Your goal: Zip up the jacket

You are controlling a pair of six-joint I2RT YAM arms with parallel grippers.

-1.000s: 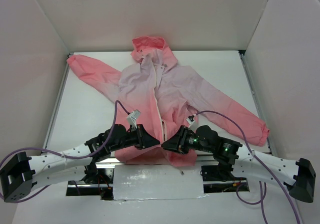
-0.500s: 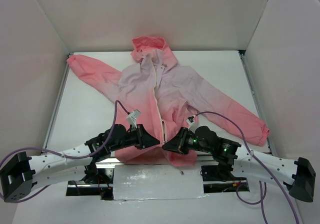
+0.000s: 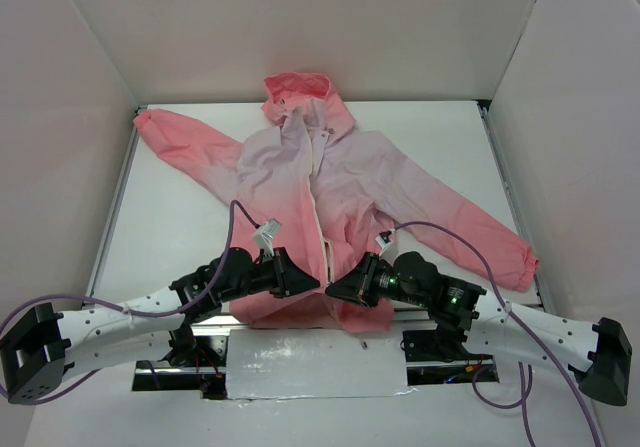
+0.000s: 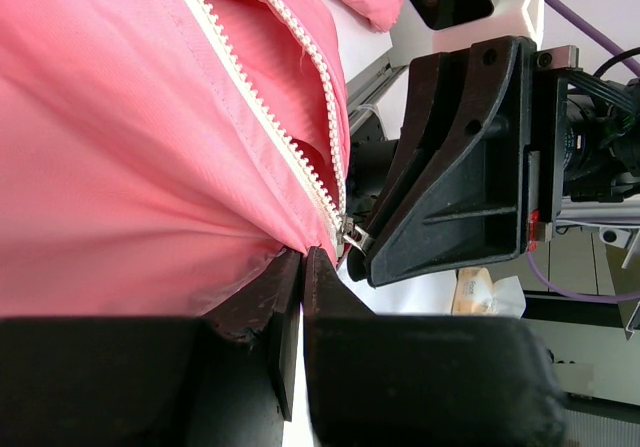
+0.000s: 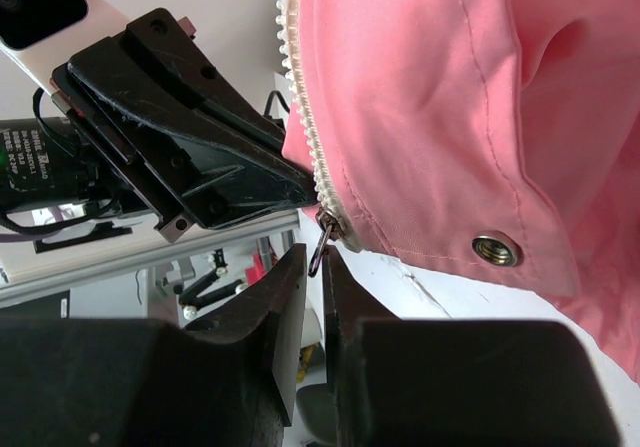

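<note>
The jacket lies spread on the white table, hood at the far end, its white zipper open down the front. At the near hem both grippers meet. My left gripper is shut on the coral hem fabric just beside the zipper's bottom end, its jaws pressed together with cloth at the tips. My right gripper faces it; its jaws are closing on the small metal zipper pull, which hangs from the slider between the fingertips.
White walls enclose the table on three sides. The jacket's sleeves reach to the far left and to the right. A silver taped patch sits at the near edge between the arm bases. Purple cables loop over both arms.
The right gripper's jaws have narrowed around the zipper pull. Both arms and the jacket have stayed almost still.
</note>
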